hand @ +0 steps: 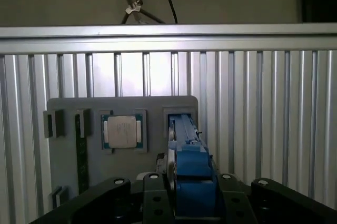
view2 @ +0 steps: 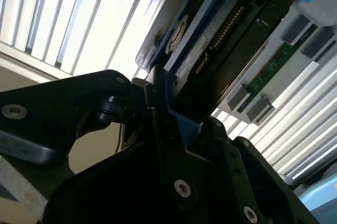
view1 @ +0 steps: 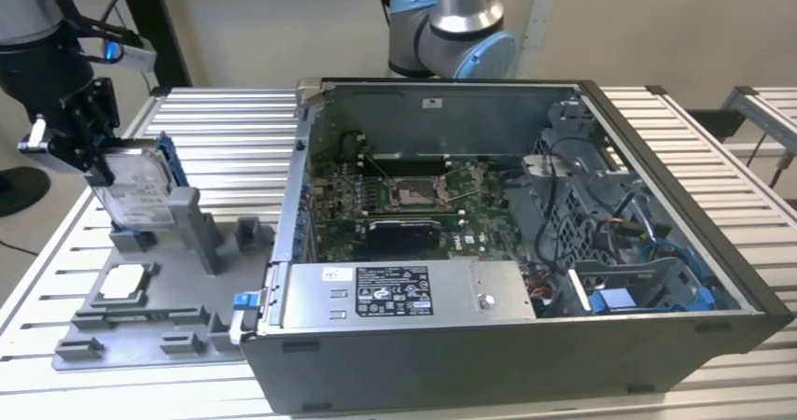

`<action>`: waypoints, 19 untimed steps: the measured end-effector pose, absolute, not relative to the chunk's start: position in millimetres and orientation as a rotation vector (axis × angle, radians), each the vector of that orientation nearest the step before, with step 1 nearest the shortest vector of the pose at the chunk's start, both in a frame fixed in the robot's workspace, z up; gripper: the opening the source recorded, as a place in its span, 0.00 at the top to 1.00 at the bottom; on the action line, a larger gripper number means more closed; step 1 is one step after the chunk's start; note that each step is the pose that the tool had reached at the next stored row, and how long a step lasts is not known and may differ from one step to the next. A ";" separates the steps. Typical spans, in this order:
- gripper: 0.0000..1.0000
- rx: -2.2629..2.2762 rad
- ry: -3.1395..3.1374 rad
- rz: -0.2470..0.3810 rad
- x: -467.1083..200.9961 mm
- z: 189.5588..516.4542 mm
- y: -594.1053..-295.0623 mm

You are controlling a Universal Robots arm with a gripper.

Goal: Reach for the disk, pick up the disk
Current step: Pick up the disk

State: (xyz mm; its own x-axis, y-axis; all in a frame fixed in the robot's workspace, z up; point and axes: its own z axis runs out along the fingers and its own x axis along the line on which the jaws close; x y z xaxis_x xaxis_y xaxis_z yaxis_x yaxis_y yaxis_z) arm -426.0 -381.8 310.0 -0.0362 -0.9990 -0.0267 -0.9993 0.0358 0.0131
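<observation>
Tool (hand: 192, 182) first: in the first wrist view you're seeing both black fingers (hand: 152, 184) flanking the blue rail w/ no gap visible. Reading that as narrow and clamping on the disk (hand: 184, 139), not hanging open.

Second wrist view is agreeing: the disk's (view2: 226, 34) blue-railed end is sitting btwn the fingers (view2: 158, 113), connector side facing that cam.

Key relation: the disk is lying straight ahead of the tool, running away from the fingers along the tool's own line. The tool is pinching across the thin dimension, pads on the two flat faces, gripping at the upper end.

In the exterior view the disk (view1: 134, 194) is standing on edge, long axis near upright w/ a slight lean. Label face is pointing toward the exterior view's left/front, blue rail showing on its right side. The tool (view1: 97, 163) is sitting at its upper corner, on the exterior view's left.

Lower end is looking like it's at or in the upright slot of the grey holder plate (view1: 174, 294). Can't tell whether it's seated or clear of it.

Further out: the small square chip (hand: 122, 130) is lying flat in its pocket on the holder, just beside the disk slot, not touching.

The holder is resting on the slatted bench (view1: 224, 126).

Beyond that, on the exterior view's right, the open PC case (view1: 498, 369) is sitting w/ the grey PSU box (view1: 392, 294) at its near edge, well apart from the tool.
</observation>
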 end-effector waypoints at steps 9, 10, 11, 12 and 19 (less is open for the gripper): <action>1.00 -2.169 2.248 0.033 -426.5 326.6 -381.8; 1.00 -2.169 2.248 0.031 -426.6 328.6 -381.8; 1.00 -2.168 2.247 0.030 -426.6 330.7 -381.8; 1.00 -2.167 2.246 0.029 -426.7 333.2 -381.8; 1.00 -2.166 2.245 0.026 -426.8 350.0 -381.7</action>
